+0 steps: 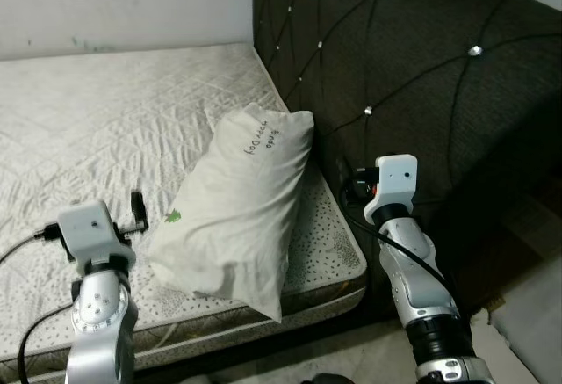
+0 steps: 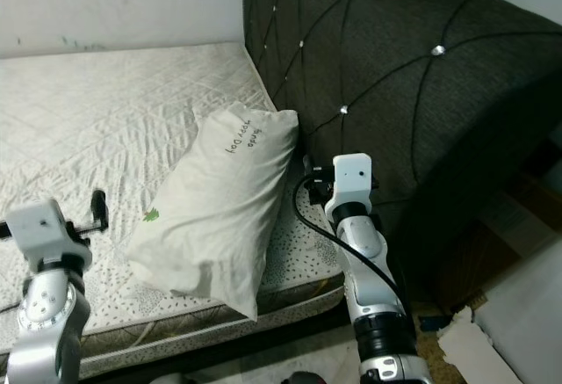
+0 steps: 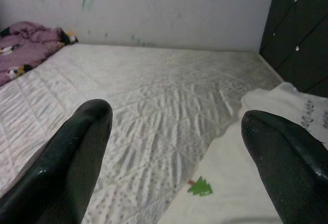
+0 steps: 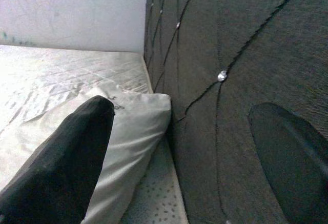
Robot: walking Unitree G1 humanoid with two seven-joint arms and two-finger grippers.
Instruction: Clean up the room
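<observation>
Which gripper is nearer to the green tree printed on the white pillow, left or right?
Left. The left gripper is open just beside the green tree at the pillow near edge. The right gripper is open on the pillow's other side, against the dark headboard.

Off-white pillow (image 1: 237,213) with a tiny green tree print and dark scribbled lettering. White diamond-quilted mattress (image 1: 97,112). Dark grey tufted headboard (image 1: 413,59), shiny studs. Purple bundle (image 3: 23,49) of cloth.
</observation>
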